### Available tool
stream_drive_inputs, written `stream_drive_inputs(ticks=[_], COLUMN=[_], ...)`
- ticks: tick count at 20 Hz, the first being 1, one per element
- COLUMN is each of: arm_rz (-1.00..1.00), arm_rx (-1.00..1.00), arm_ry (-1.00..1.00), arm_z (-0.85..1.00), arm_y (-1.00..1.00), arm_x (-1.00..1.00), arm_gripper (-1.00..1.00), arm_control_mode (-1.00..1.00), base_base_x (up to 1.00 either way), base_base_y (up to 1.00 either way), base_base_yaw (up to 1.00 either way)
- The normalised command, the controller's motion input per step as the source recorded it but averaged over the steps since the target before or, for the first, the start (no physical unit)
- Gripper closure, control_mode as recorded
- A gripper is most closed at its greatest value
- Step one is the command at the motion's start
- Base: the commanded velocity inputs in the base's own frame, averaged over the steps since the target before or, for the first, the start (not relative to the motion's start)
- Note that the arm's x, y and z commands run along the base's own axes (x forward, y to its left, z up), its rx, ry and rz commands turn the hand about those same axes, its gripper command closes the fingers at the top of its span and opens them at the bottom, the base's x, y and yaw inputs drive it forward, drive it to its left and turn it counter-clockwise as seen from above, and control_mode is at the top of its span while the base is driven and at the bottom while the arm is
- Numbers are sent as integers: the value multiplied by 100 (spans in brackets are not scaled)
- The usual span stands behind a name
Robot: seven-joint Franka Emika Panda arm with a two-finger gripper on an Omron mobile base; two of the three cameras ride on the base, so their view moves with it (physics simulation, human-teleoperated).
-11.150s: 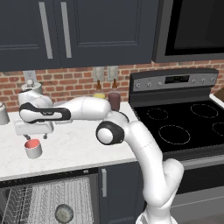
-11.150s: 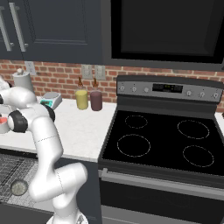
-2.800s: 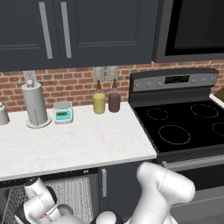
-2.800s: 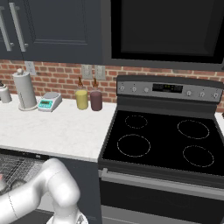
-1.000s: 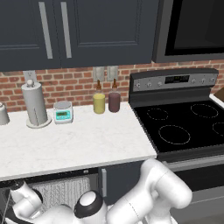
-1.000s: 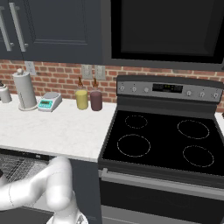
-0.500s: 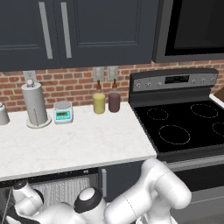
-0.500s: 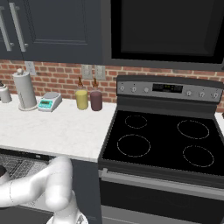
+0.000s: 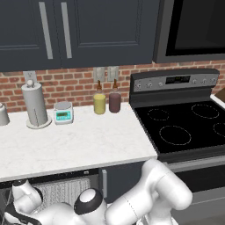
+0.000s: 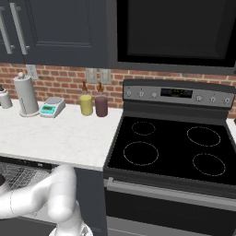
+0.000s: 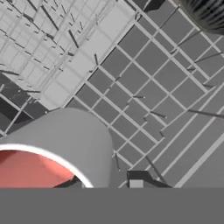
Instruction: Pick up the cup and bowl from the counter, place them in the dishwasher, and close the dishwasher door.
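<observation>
Arm lower since; cup (image 11: 57, 144) over dishwasher (image 11: 131, 87) rack.

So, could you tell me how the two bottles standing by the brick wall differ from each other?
The yellow bottle is pale yellow, while the maroon bottle is a dark wine red. In the left base view the yellow bottle stands to the left, nearer the small scale, and the maroon bottle stands nearer the stove. Both are upright on the counter, side by side, with squat bodies, thin necks and much the same size.
</observation>
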Motion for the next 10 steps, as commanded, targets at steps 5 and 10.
stream_drive_inputs(ticks=[5, 10], arm_rz=[0, 0], arm_rx=[0, 0], arm_ry=[-1, -3], arm_z=[0, 13], arm_y=[0, -1], arm_x=[-6, -3], arm_gripper=[-100, -100], arm_control_mode=[-100, -100], base_base_x=[0, 0], base_base_y=[0, 0], base_base_yaw=[0, 0])
